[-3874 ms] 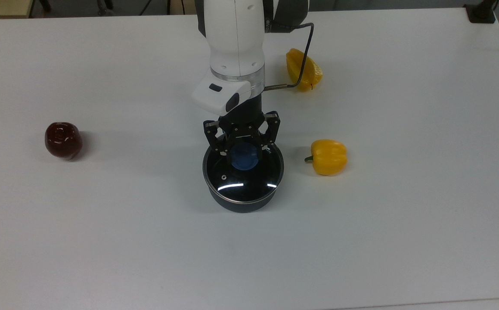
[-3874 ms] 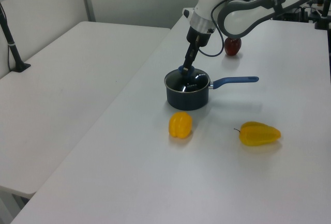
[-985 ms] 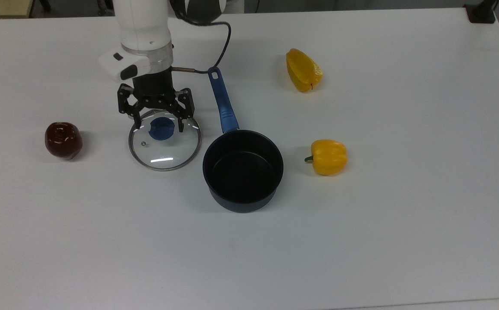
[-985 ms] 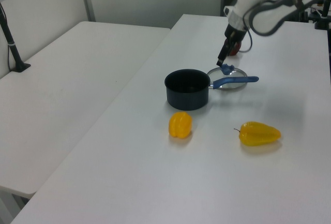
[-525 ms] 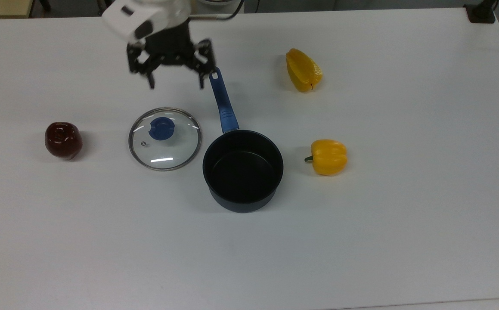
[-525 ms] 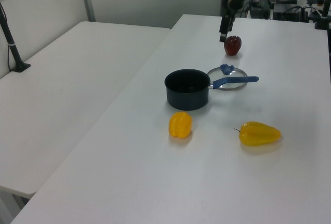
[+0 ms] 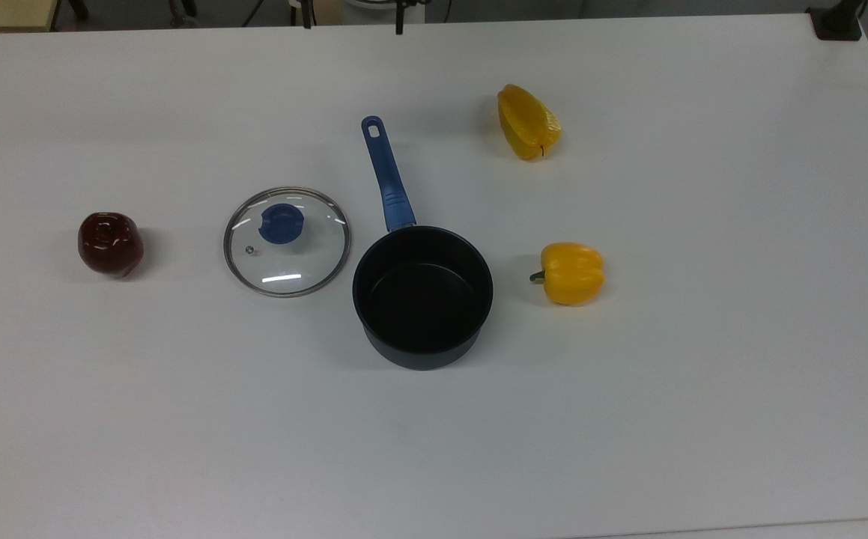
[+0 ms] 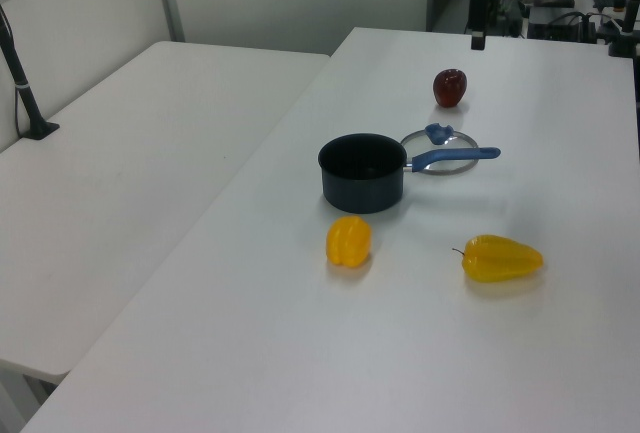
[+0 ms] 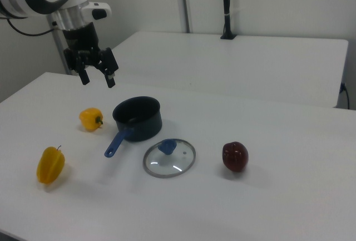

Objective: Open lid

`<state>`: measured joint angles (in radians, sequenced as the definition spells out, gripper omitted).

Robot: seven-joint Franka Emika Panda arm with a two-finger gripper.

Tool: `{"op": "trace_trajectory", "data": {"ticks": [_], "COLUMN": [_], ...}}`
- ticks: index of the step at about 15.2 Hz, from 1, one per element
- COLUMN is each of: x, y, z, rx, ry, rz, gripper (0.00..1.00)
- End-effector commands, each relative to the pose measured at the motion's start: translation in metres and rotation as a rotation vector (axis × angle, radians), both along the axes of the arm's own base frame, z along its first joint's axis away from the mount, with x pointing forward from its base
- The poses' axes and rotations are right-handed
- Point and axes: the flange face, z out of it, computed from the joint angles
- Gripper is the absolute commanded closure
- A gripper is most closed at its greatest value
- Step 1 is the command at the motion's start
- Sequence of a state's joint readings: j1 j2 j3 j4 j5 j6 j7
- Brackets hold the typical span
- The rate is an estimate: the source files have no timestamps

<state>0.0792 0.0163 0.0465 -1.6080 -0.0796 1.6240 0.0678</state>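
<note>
The lid (image 7: 286, 241) lay flat on the counter (image 7: 703, 374), at the pan's (image 7: 422, 296) nine o'clock in the top view. The claw (image 9: 95, 73) hung wide and empty, probably clear; retreat should stay high.

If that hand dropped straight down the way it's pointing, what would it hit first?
Probably bare white table: the open hand hangs high, seemingly behind the dark saucepan and round yellow pepper, though depth is unclear.

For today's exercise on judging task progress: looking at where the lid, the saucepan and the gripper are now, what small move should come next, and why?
Probably none beyond holding the arm clear. The lid lies flat on the table beside the open saucepan, apart from it, and the gripper hangs high above the table with its fingers spread and empty.
</note>
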Motion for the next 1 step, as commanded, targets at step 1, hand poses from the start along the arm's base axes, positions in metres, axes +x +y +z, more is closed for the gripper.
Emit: {"op": "trace_trajectory", "data": {"ticks": [1], "x": [0.0001], "y": [-0.0183], "z": [-0.0101], "rx": [-0.013], "ry": [0.029], "rz": [-0.046], "gripper": [0.00]}}
